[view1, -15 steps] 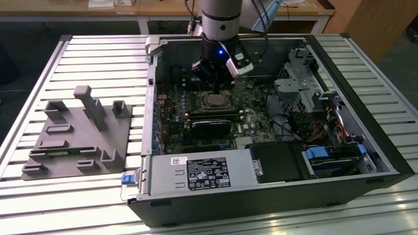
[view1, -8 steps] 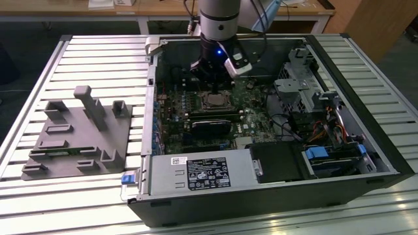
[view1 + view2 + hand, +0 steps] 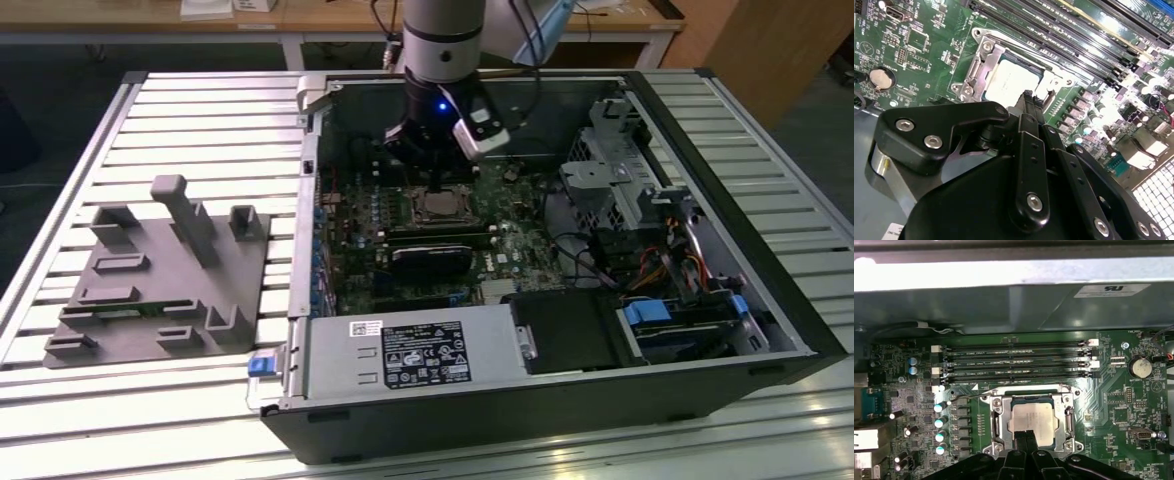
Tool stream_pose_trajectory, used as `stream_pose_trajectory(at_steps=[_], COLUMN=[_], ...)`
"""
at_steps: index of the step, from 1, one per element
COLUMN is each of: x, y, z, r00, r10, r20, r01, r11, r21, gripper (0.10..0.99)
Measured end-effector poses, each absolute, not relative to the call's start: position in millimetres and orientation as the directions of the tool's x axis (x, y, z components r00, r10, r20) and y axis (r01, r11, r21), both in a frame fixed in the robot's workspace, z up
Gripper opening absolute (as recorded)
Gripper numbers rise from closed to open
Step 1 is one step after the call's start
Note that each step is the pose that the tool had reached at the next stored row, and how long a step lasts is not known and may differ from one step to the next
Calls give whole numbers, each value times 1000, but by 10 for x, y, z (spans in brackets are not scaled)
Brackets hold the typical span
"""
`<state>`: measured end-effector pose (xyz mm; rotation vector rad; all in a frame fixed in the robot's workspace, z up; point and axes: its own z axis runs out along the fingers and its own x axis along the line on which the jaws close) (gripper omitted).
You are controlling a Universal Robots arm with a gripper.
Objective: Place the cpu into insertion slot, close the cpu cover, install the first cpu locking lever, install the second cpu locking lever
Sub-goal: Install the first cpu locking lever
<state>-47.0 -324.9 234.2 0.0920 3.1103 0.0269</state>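
Small flat square cpu (image 3: 1035, 416) with a dull silver-grey metal top, seated level in the open centre of the thin silver-grey square metal cpu cover (image 3: 996, 421). Black jointed metal gripper (image 3: 1026, 436) with fingertips pressed together and nothing between them, poised over the cover's edge and overlapping the cpu's rim; contact impossible to tell. Four long black memory slots (image 3: 1014, 360) just beside the cover's opposite edge. Round shiny coin cell (image 3: 1141, 367) near the cover. All on a green circuit board (image 3: 1124, 410) inside an open black metal computer case (image 3: 534, 410), upon a ribbed aluminium worktop (image 3: 200, 110). Grey moulded plastic fixture (image 3: 160, 280) outside the case, well apart from the cover.
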Motion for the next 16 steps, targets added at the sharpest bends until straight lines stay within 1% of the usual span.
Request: stream_pose_trajectory(at_steps=[16], x=[-724], y=[-3249], z=[2342], r00=[-998], r10=[59], r20=[-30], r01=[59], r11=[998], r21=[18], gripper=[106])
